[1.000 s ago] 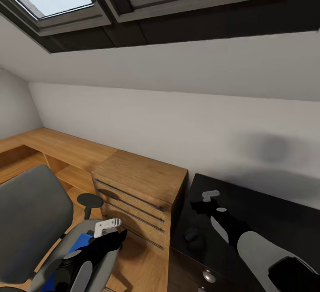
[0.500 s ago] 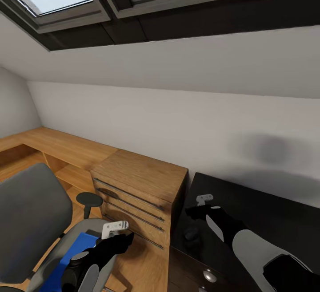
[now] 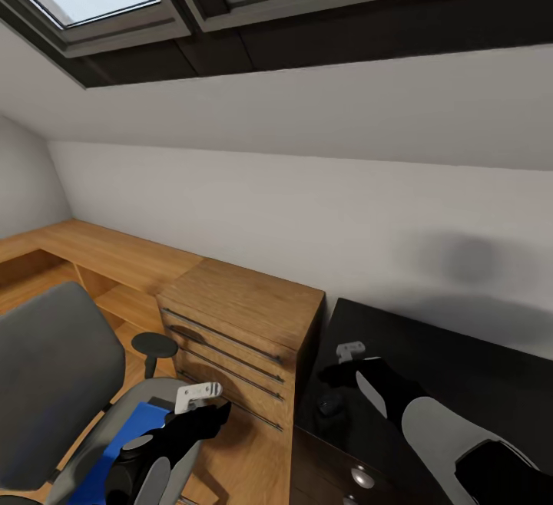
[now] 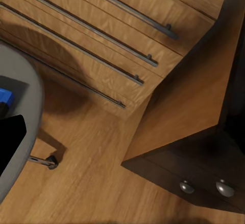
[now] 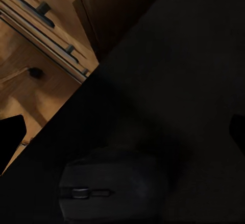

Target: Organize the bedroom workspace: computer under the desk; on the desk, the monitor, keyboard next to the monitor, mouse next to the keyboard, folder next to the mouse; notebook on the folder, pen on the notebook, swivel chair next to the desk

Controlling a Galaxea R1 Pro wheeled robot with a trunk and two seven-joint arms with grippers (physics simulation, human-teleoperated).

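**Reaching for the mouse at the desk's end**

Hovering over the black desk (image 3: 461,351), the right gripper (image 3: 338,371) hangs just above the dark mouse (image 5: 109,185), which lies near the desk's end beside the wooden chest (image 3: 246,313). In the right wrist view its fingertips show at opposite edges of the picture, well apart, so the jaws stand spread and hold nothing. To take the mouse cleanly, I judge the gripper should centre over the mouse's body, come down straight, and close across its narrow sides, since its rounded shell may slip from an off-centre pinch. The mouse sits close to the desk's edge, so a sideways nudge could push it off.

The left gripper (image 3: 201,405) hangs over the swivel chair (image 3: 54,382), near the blue folder (image 3: 127,436) on the seat; whether its jaws are spread, I cannot tell.
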